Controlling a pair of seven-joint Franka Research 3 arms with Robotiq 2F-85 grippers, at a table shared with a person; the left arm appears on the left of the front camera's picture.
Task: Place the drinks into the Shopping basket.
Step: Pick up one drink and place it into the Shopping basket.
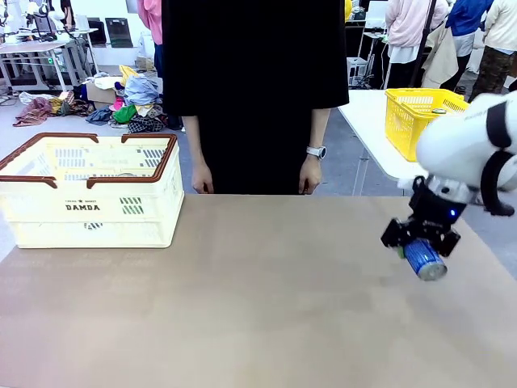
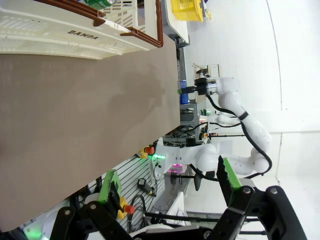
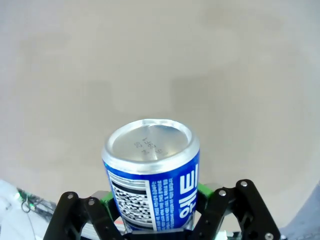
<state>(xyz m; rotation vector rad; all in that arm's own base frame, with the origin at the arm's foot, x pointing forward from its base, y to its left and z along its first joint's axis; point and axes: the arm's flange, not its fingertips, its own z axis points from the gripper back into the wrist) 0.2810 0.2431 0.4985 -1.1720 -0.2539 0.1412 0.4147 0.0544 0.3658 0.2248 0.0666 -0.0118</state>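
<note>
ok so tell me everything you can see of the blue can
The blue can is a slim aluminium drink can, blue with white print and a white barcode panel. Its silver end, stamped with a small code, faces away from the wrist; no pull tab shows on it. The right gripper is shut on its body. It hangs tilted above the table on the robot's right, silver end lowest, touching nothing else, far from the Shopping basket.
</note>
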